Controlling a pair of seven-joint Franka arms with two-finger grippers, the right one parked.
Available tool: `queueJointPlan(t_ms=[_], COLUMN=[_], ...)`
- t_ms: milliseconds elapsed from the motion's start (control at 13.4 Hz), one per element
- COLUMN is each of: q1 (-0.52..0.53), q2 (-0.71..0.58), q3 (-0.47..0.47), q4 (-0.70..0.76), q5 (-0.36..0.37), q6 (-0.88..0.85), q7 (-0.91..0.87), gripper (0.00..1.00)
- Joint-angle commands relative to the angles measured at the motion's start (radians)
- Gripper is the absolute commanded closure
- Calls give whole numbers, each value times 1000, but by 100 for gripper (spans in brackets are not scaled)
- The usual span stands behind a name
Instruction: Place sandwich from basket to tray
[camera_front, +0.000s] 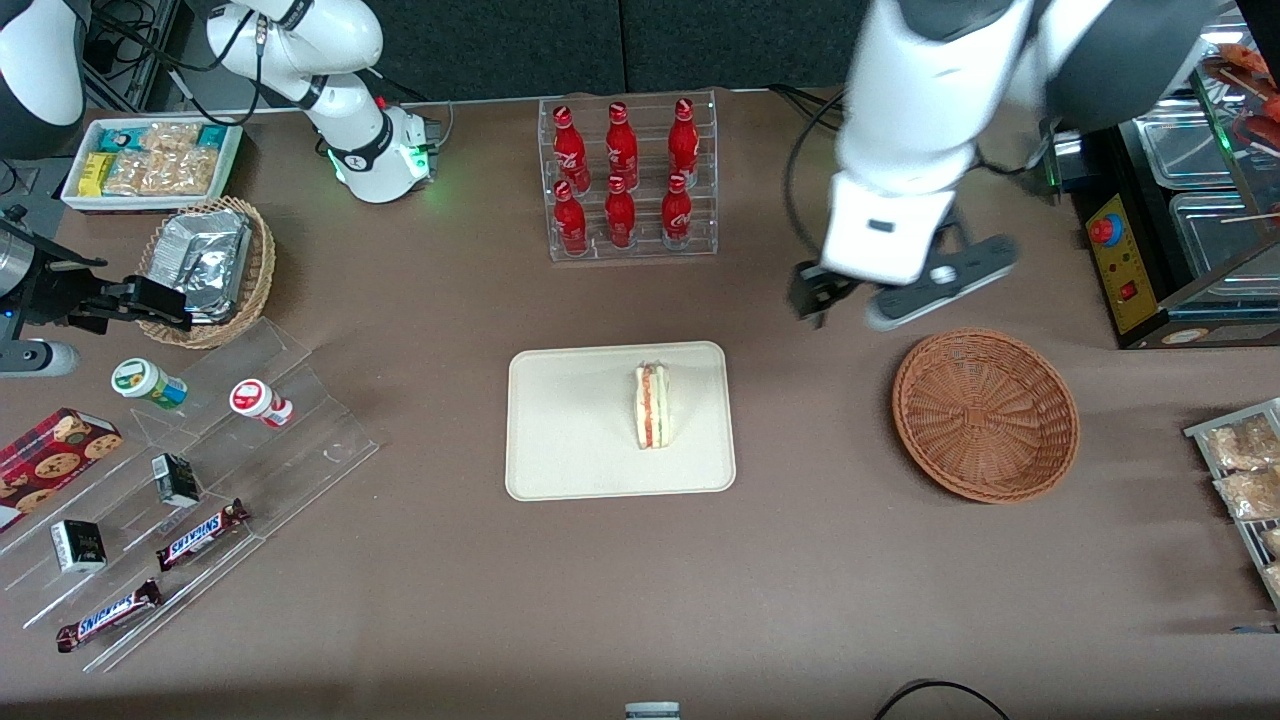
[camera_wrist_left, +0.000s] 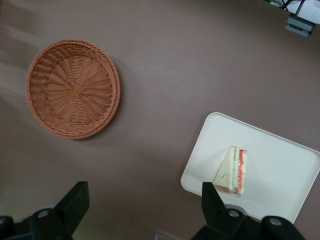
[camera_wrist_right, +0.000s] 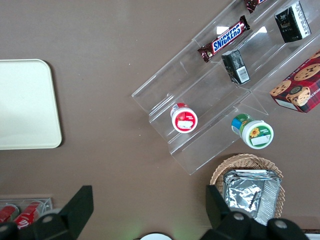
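Note:
The sandwich (camera_front: 652, 405) lies on the cream tray (camera_front: 570, 440) at the middle of the table, with its red and green filling stripe facing up. The reddish-brown wicker basket (camera_front: 985, 415) stands beside the tray toward the working arm's end, and nothing is in it. My left gripper (camera_front: 818, 298) hangs above the bare table, farther from the front camera than the basket and the tray. In the left wrist view the gripper (camera_wrist_left: 143, 192) is open and holds nothing. That view also shows the basket (camera_wrist_left: 73, 89), the tray (camera_wrist_left: 280, 160) and the sandwich (camera_wrist_left: 232, 171).
A clear rack of red cola bottles (camera_front: 628, 180) stands farther back than the tray. Toward the parked arm's end are clear display steps with snacks (camera_front: 200, 500), a tan basket of foil packets (camera_front: 205, 265) and a white snack bin (camera_front: 150, 160). A food cabinet (camera_front: 1180, 230) stands at the working arm's end.

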Motion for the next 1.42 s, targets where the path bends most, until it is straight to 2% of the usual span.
queueJointPlan(t_ms=[0, 150, 374, 523, 673, 1346], q1=[86, 86, 74, 36, 35, 34], q2=[-124, -168, -309, -421, -486, -411], q3=[4, 84, 314, 460, 534, 539], q4=[-111, -119, -201, -324, -403, -311], q5=[-71, -100, -242, -261, -264, -253], q6=[-30, -87, -110, -110, -99, -105], q7=[143, 278, 535, 721, 850, 885], gripper=[1, 1, 1, 1, 1, 0])
